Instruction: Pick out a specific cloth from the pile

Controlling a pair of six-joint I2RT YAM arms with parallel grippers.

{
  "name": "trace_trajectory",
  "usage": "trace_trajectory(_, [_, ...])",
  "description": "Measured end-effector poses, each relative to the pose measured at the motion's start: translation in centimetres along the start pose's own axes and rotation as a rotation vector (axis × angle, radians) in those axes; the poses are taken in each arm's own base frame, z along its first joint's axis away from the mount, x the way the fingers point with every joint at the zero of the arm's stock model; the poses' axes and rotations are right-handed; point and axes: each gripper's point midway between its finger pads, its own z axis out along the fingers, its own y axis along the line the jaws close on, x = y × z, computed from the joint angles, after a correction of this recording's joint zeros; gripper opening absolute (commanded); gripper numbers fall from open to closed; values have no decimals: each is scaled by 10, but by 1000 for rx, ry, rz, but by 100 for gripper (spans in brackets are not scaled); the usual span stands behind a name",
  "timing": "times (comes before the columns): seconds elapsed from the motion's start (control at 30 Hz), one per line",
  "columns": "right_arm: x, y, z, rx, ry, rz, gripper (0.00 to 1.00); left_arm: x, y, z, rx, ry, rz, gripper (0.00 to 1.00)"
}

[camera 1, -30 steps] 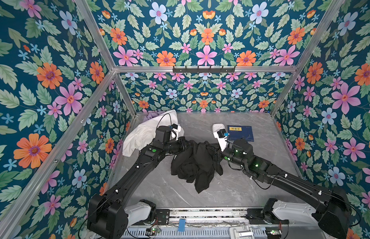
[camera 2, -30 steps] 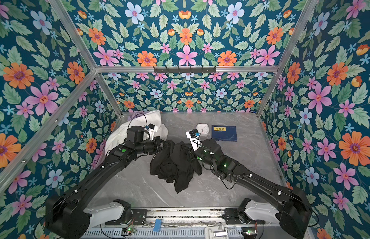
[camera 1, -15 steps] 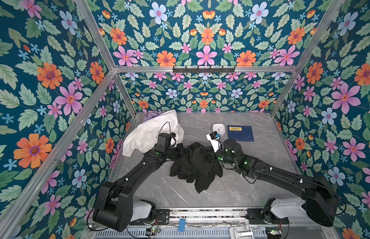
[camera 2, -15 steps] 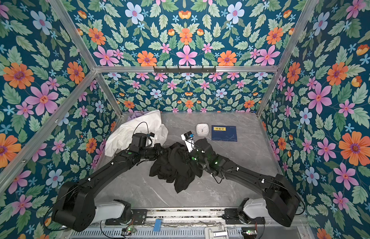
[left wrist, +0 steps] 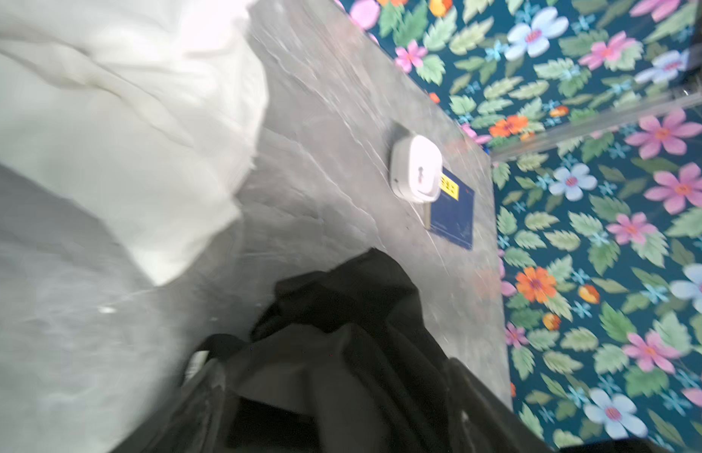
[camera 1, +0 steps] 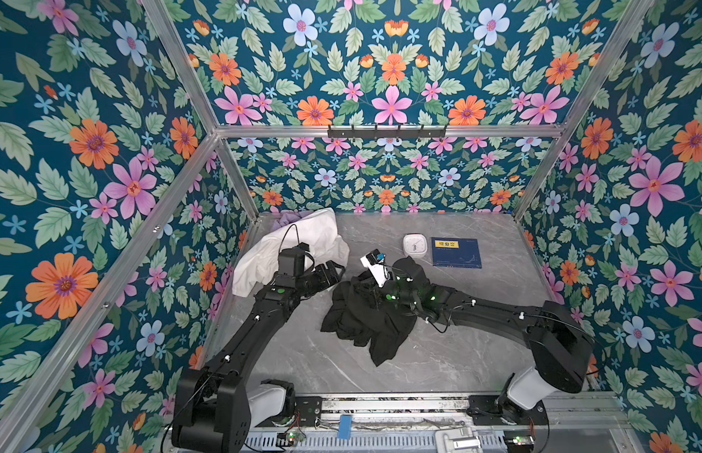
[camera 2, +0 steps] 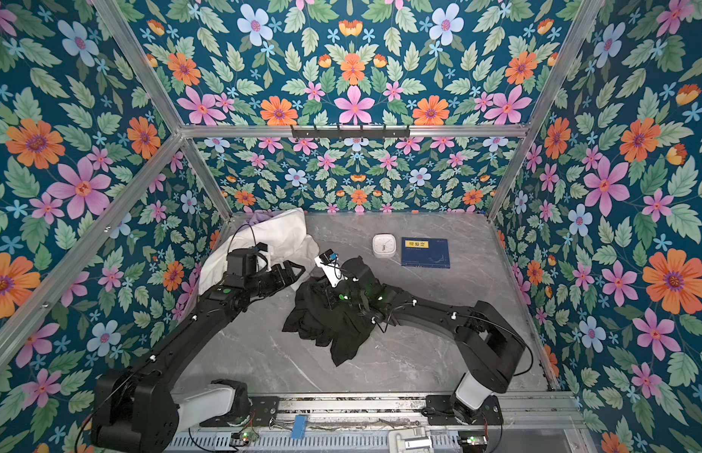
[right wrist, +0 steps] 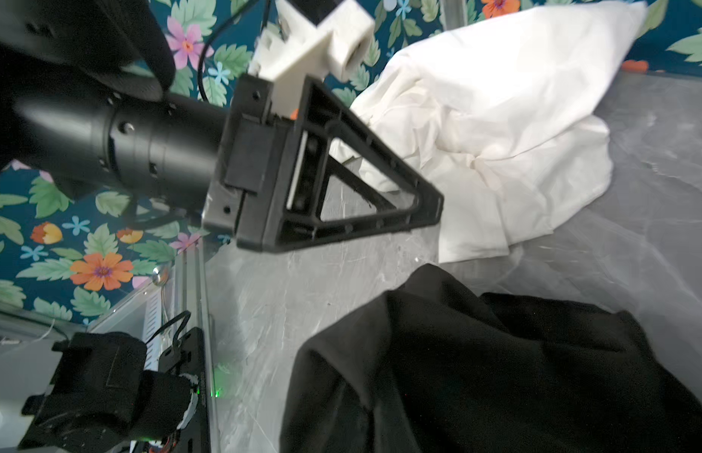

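Observation:
The black cloth (camera 1: pixel 365 321) (camera 2: pixel 325 325) hangs crumpled from my right gripper down to the grey table, apart from the pile at the back left. That pile is a large white cloth (camera 1: pixel 302 243) (camera 2: pixel 280 235) over a small lavender one (camera 1: pixel 281 221). My left gripper (camera 1: pixel 338 270) (camera 2: pixel 297 272) hovers between the white cloth and the black one with nothing in it. In the left wrist view its fingers (left wrist: pixel 208 376) stand wide open, with the black cloth (left wrist: pixel 341 321) just beyond them. My right gripper (camera 1: pixel 365 287) (camera 2: pixel 322 289) is buried in the black cloth's upper folds (right wrist: pixel 478 372) and shut on it, fingers hidden.
A white square clock (camera 1: pixel 415 246) (left wrist: pixel 416 168) and a blue book (camera 1: pixel 456 253) (camera 2: pixel 425 253) lie at the back right. Floral walls enclose the table (camera 1: pixel 439 353) on three sides. A black hook rail (camera 1: pixel 386 131) runs along the back wall. The arm bases sit at the front edge.
My left gripper has opened, let go of the black cloth and drawn slightly left. The right gripper has moved left and down with the cloth, which still hangs from it.

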Motion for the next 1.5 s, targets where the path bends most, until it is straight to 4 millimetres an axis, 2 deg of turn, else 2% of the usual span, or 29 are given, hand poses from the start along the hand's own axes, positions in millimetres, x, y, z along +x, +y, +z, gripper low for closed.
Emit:
trace_trajectory(0.13, [28, 4, 34, -44, 78, -29, 1, -8, 22, -14, -65, -47, -22, 89])
trace_trajectory(0.2, [41, 5, 49, -64, 115, -39, 6, -9, 25, -19, -75, -59, -24, 89])
trace_trajectory(0.27, [54, 5, 63, -78, 153, -50, 18, -12, 26, -22, -82, -72, -20, 89])
trace_trajectory(0.37, [75, 2, 79, -83, 214, -68, 27, -13, 29, -24, -97, -77, -22, 89])
trace_trajectory(0.57, [112, -13, 85, -50, 328, -77, 35, -11, 33, -25, -113, -71, -21, 89])
trace_trajectory(0.67, [126, -21, 81, -16, 366, -90, 38, -12, 34, -24, -116, -69, -21, 89])
trace_trajectory(0.8, [146, -32, 65, 36, 417, -102, 41, -11, 35, -22, -120, -63, -24, 88])
trace_trajectory(0.97, [151, -36, 45, 79, 438, -117, 46, -10, 37, -21, -121, -61, -24, 88])
trace_trajectory(1.07, [147, -34, 37, 85, 439, -122, 51, -8, 38, -21, -122, -59, -23, 88])
trace_trajectory(1.5, [93, -8, 22, 59, 349, -169, 64, -8, 38, -21, -118, -65, -16, 87])
